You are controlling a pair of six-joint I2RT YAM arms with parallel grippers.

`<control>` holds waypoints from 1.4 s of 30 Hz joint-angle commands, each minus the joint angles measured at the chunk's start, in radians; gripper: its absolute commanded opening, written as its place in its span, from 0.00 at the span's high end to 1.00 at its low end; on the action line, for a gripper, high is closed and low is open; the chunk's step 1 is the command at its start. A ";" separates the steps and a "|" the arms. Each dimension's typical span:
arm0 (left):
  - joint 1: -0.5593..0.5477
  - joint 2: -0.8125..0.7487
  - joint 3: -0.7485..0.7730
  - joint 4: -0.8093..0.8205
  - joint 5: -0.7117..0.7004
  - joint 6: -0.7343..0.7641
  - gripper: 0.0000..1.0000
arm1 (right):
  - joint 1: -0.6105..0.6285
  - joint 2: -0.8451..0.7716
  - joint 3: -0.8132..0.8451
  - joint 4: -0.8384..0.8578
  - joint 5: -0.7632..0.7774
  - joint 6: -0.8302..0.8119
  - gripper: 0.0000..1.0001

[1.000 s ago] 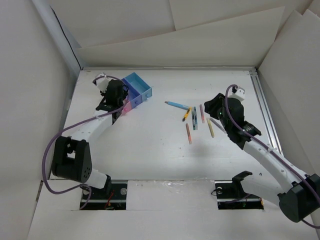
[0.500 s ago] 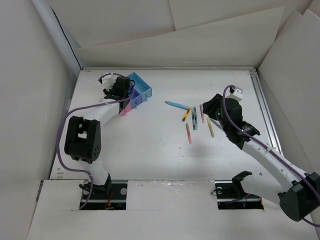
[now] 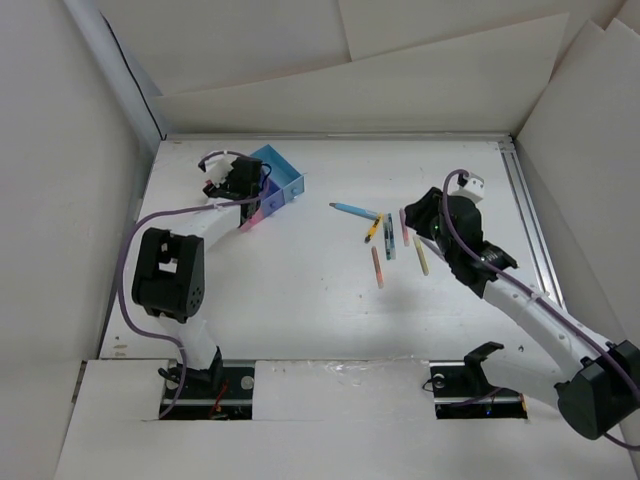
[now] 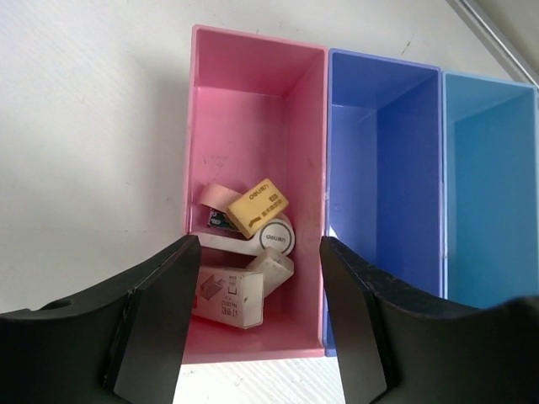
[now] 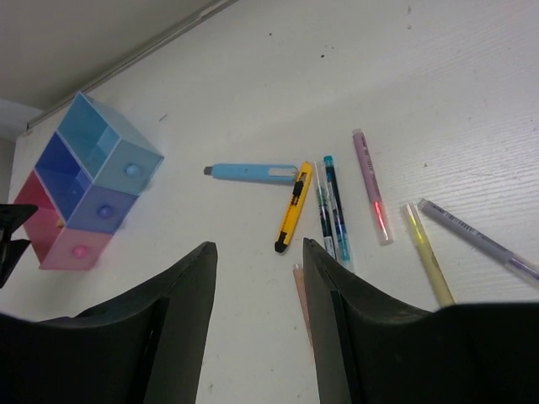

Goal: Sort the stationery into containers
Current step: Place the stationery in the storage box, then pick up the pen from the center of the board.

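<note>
Three joined bins stand at the far left: pink [image 4: 305,126], dark blue [image 4: 383,168], light blue [image 4: 497,194]. The pink one holds a yellow eraser [image 4: 258,207], a white box [image 4: 227,296] and other small bits; the two blue ones look empty. My left gripper [image 4: 258,278] is open and empty above the pink bin's near end [image 3: 240,182]. My right gripper [image 5: 257,278] is open and empty over the table by the pens [image 3: 415,215]. Loose there: a light blue stick [image 5: 251,172], a yellow cutter [image 5: 293,206], two teal pens [image 5: 333,206], a pink pen [image 5: 371,185], a yellow pen [image 5: 428,252], a lilac pen [image 5: 476,238], and a salmon pen [image 3: 378,267] partly behind my right finger.
White walls close in the table on the left, back and right. A metal rail [image 3: 530,220] runs along the right edge. The bins show in the right wrist view [image 5: 88,181] at the far left.
The left arm has folded up, its elbow now raised, and its gripper has shifted a little over the pink bin. The right gripper has crept slightly left toward the pens.
</note>
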 commanded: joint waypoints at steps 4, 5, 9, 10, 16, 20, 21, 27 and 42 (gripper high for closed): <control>-0.042 -0.203 -0.093 0.130 0.014 0.035 0.47 | 0.007 0.049 0.033 0.033 0.011 -0.011 0.55; -0.062 -0.228 -0.109 0.166 0.036 0.060 0.49 | 0.007 0.059 0.033 0.033 0.033 -0.011 0.61; -0.212 -0.274 -0.129 0.250 0.116 0.181 0.67 | 0.007 0.068 0.033 0.033 0.053 0.000 0.95; -0.250 -0.274 -0.129 0.250 0.128 0.198 0.71 | 0.007 0.057 0.042 0.022 0.063 0.000 0.98; -0.458 -0.068 -0.028 0.225 0.372 0.314 0.80 | -0.013 0.002 0.011 0.022 0.126 0.018 1.00; -0.554 0.075 0.077 0.185 0.372 0.408 0.72 | -0.024 -0.020 0.001 0.022 0.126 0.027 0.95; -0.564 0.129 0.133 0.171 0.398 0.426 0.70 | -0.024 -0.020 0.001 0.022 0.116 0.027 0.94; -0.564 0.247 0.272 0.116 0.484 0.483 0.52 | -0.034 -0.029 0.001 0.022 0.100 0.027 0.77; -0.564 0.457 0.491 0.016 0.493 0.555 0.55 | -0.053 -0.079 -0.019 0.031 0.076 0.027 0.64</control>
